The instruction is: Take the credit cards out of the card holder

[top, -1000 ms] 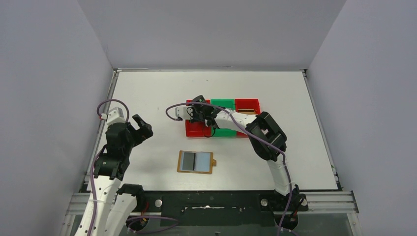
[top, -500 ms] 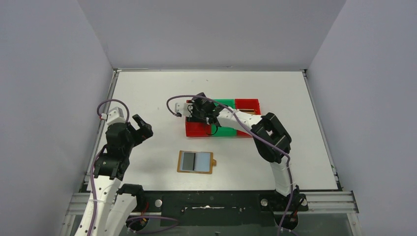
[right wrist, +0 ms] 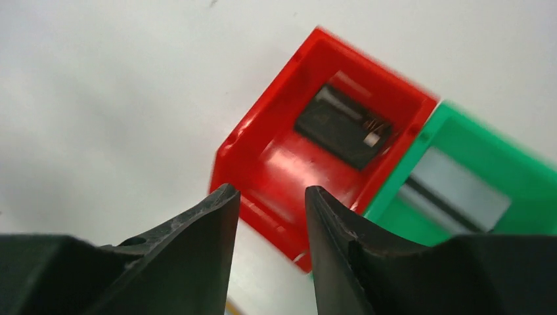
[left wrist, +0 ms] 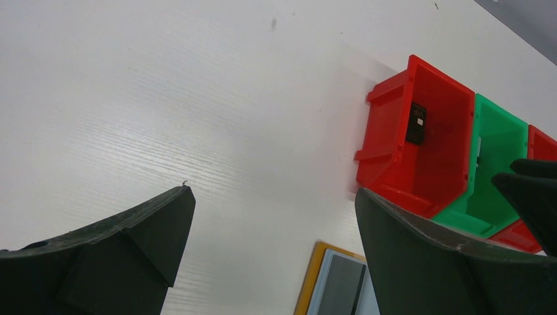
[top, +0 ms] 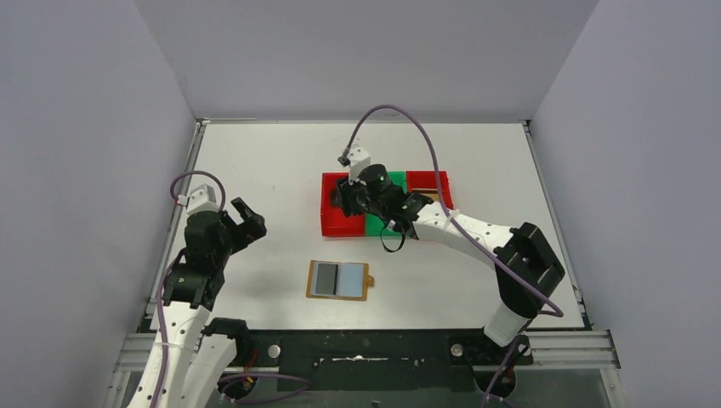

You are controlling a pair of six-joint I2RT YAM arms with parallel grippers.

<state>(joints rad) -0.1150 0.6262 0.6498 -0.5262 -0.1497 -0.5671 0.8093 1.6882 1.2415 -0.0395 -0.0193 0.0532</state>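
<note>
Hovering above a red bin, the right tool is showing its fingers slightly parted, with nothing between them. A black card is lying inside that bin, and a grey card is resting in the green bin touching it. The holder is lying open and flat on the desk, nearer the arms' bases and well apart from both tools; whether its pockets are carrying any card cannot be told. The left tool is hanging spread wide and empty over the desk, left of the bins.
</note>
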